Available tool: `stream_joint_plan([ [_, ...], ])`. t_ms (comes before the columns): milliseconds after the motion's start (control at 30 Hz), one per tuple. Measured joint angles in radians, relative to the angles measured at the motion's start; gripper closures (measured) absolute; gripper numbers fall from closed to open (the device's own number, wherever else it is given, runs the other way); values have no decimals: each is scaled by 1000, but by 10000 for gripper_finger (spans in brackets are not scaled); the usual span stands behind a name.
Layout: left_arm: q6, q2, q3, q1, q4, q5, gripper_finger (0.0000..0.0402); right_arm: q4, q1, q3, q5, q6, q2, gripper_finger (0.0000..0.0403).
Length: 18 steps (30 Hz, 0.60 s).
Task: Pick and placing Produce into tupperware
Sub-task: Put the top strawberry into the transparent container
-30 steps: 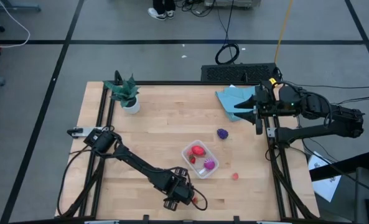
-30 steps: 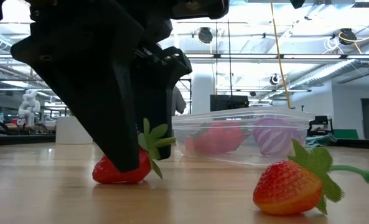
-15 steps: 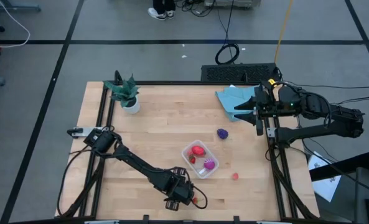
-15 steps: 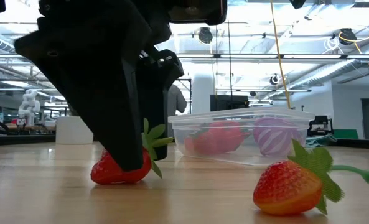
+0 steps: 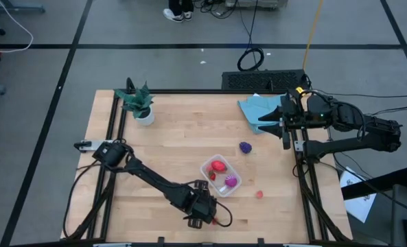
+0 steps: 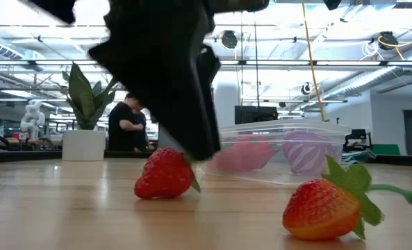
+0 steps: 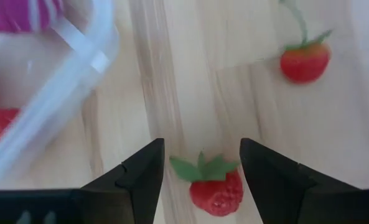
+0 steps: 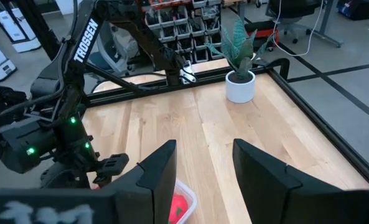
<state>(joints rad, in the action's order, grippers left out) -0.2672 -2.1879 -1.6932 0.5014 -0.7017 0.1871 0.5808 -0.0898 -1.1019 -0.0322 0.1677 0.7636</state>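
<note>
Down at the near edge of the worktop (image 5: 176, 137), the left end effector (image 5: 204, 214) is hovering low with very little wood between it and the front rail. Its fingers (image 7: 140, 177) are standing apart, and a small red strawberry (image 7: 214, 186) with a green leafy cap is sitting on the wood right between them; from the left wrist view I cannot tell if either finger is touching it, and nothing is gripped. In the low view that berry is lying on its side just under the dark finger.

Off to one side of that end effector, a second strawberry (image 5: 259, 194) with a long green stalk is lying alone, with open wood all round it. Just beyond the end effector the clear tupperware (image 5: 208, 180) is sitting with its rounded corner close by, holding a larger red piece (image 5: 218, 165), a magenta striped one (image 5: 230, 182) and a small berry. Further out, a dark purple fruit (image 5: 245, 147) is resting on bare wood.

At the far right edge the right end effector (image 5: 284, 127) is waiting, fingers spread with nothing between them, above a blue cloth (image 5: 259, 110). In the far left corner a potted plant (image 5: 140, 104) is standing.
</note>
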Motion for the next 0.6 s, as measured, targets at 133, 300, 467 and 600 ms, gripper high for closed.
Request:
stream_joint_plan([
  [133,-12,37,0,-3,-6,-2,187,0,0,0,0,0,0,252],
  [300,-93,67,0,-1,-17,-3,186,7,0,0,-1,0,0,252],
  [467,-257,71,0,8,-46,-44,186,20,0,0,-13,0,0,252],
  [600,-382,71,0,23,-49,-58,185,36,0,0,-25,0,0,252],
])
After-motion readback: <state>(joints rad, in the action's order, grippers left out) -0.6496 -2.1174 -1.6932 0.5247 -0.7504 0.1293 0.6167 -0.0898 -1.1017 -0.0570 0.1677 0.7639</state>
